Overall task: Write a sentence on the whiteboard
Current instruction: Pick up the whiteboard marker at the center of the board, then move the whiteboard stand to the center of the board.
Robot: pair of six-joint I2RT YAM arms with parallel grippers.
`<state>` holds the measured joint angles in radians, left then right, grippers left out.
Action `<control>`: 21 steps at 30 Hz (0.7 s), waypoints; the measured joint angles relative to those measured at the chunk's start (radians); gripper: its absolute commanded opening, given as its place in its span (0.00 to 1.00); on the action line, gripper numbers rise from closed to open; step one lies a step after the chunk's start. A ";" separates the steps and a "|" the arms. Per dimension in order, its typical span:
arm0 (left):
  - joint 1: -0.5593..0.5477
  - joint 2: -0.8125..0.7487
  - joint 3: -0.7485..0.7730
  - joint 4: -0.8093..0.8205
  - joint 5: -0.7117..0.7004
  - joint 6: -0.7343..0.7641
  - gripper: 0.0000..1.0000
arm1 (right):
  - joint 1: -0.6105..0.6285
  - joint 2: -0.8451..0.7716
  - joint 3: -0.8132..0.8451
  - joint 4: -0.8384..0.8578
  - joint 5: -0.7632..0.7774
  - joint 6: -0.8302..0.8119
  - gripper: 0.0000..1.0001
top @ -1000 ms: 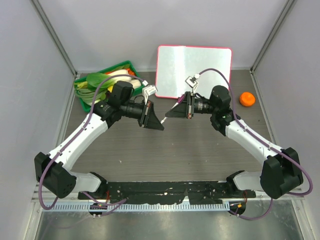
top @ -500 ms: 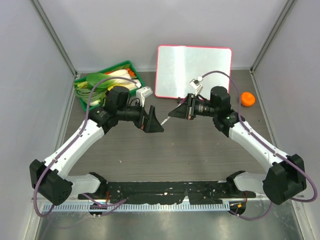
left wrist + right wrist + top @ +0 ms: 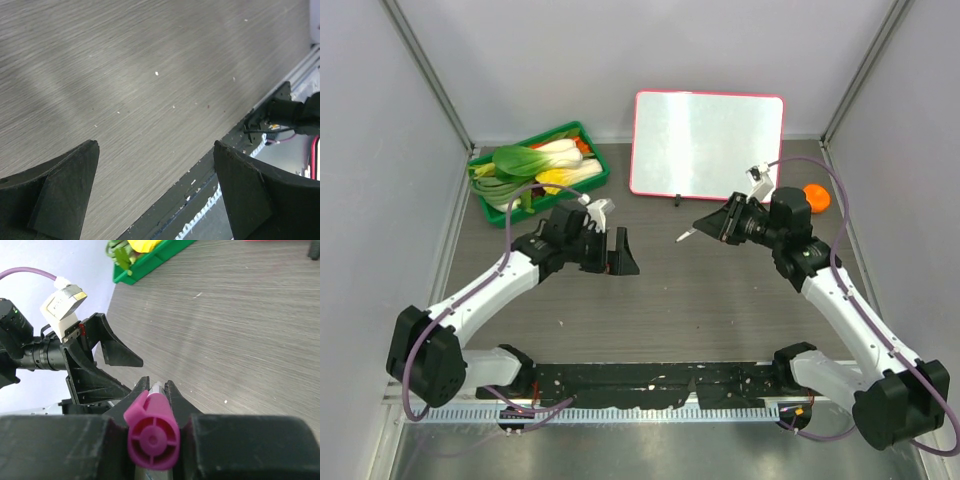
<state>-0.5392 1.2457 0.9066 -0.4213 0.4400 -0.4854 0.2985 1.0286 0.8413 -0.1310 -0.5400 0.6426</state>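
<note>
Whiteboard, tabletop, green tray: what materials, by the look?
Whiteboard: glossy white coated panel, it mirrors light; pink-red frame probably plastic. Tabletop: matte grey wood-grain, likely laminate, given the uniform printed-looking streaks. Green tray: likely moulded plastic, even saturated colour, rounded rim.

White arm links (image 3: 485,288), black joints (image 3: 425,358), trailing purple cables (image 3: 817,161)

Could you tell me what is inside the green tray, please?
Leafy bok choy with pale stalks fills the green plastic tray; an orange piece is mostly covered, the floor hidden.
</note>
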 measured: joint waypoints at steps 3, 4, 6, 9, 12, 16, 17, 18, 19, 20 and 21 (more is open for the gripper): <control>0.002 0.029 -0.014 0.018 -0.044 -0.028 1.00 | -0.008 -0.016 -0.008 -0.041 0.039 -0.014 0.01; 0.003 0.039 -0.013 0.027 -0.063 -0.032 1.00 | -0.011 -0.017 -0.008 -0.047 0.051 -0.018 0.01; 0.003 0.059 -0.011 0.037 -0.100 -0.034 1.00 | -0.015 -0.021 -0.008 -0.059 0.077 -0.025 0.01; 0.004 0.126 0.023 0.034 -0.160 -0.034 1.00 | -0.024 -0.021 -0.008 -0.075 0.121 -0.040 0.01; 0.004 0.219 0.092 0.024 -0.207 -0.034 1.00 | -0.037 -0.019 -0.007 -0.089 0.151 -0.051 0.01; 0.004 0.346 0.200 0.001 -0.270 -0.037 1.00 | -0.057 0.006 0.018 -0.114 0.169 -0.069 0.01; 0.003 0.373 0.222 -0.002 -0.284 -0.038 0.99 | -0.062 0.011 0.022 -0.118 0.174 -0.073 0.01; 0.000 0.407 0.254 -0.016 -0.299 -0.038 1.00 | -0.067 0.013 0.024 -0.122 0.177 -0.075 0.01; -0.004 0.441 0.287 -0.027 -0.317 -0.037 1.00 | -0.076 0.013 0.024 -0.132 0.182 -0.078 0.01; -0.008 0.478 0.325 -0.042 -0.337 -0.037 1.00 | -0.083 0.012 0.024 -0.137 0.189 -0.081 0.01; -0.012 0.507 0.357 -0.053 -0.351 -0.035 1.00 | -0.089 0.012 0.024 -0.142 0.195 -0.084 0.01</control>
<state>-0.5510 1.7531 1.2633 -0.4747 0.0895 -0.5209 0.2096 1.0409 0.8658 -0.2729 -0.3447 0.5587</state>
